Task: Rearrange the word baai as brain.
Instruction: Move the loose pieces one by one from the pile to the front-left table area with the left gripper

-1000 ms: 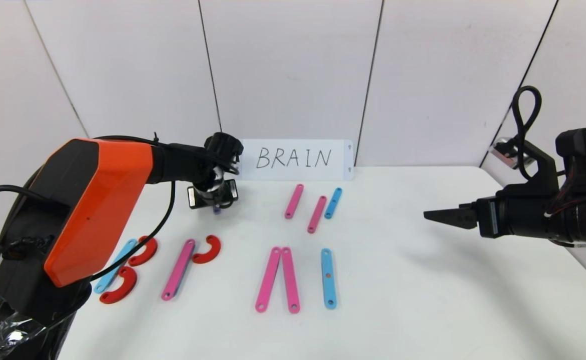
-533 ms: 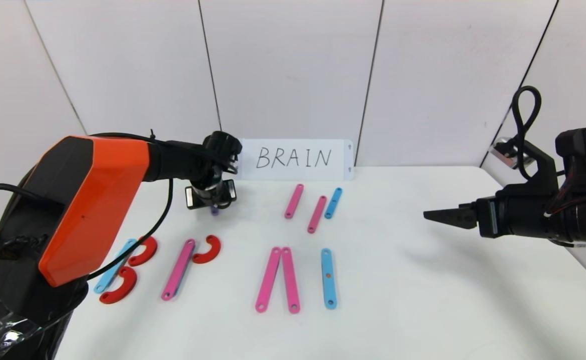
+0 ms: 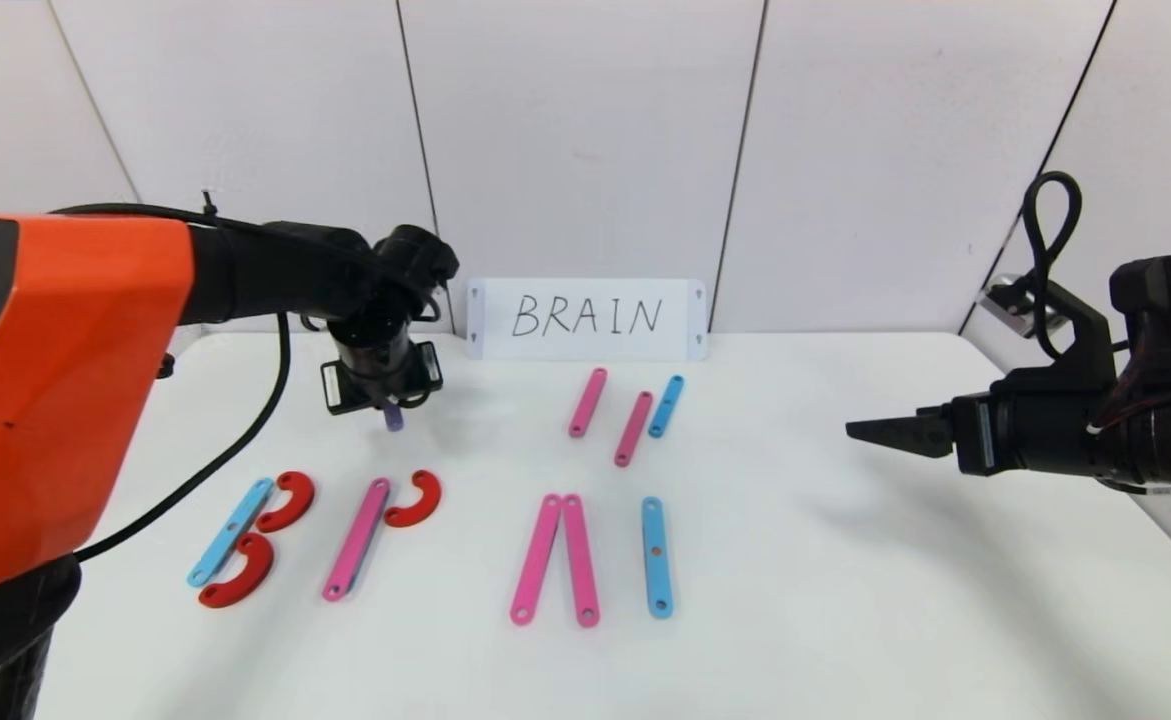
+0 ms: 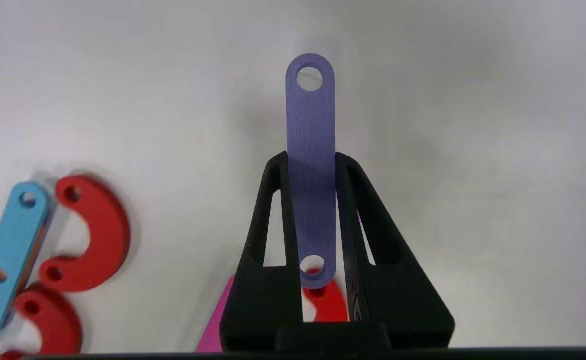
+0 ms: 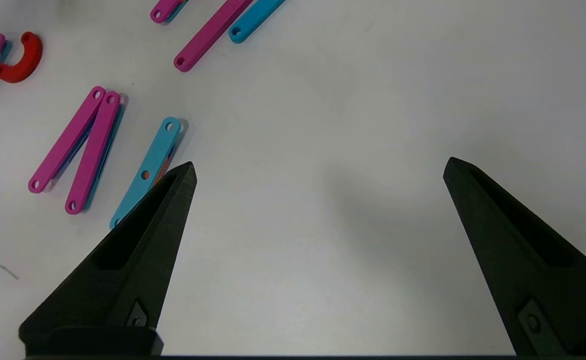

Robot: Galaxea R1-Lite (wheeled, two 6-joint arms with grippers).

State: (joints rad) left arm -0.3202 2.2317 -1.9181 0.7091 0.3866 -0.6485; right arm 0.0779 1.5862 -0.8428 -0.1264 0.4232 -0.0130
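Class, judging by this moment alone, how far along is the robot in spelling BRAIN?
Done: a B, a pink strip with one red curve, a pink pair and a blue strip lie in a row. In hand: the left gripper is shut on the purple strip, off the table. Left: finishing R, A and N; three spare strips wait. The right gripper is open, idle.

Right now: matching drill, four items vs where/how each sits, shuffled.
Things:
1. purple strip
2. right gripper
3. BRAIN card
4. pink strip pair

States:
A. upright at the table's back edge
B. pinched between the left gripper's fingers, above the table
C. open, holding nothing
D. flat, meeting at the far ends, spread nearer

Pairs: 1-B, 2-C, 3-A, 4-D
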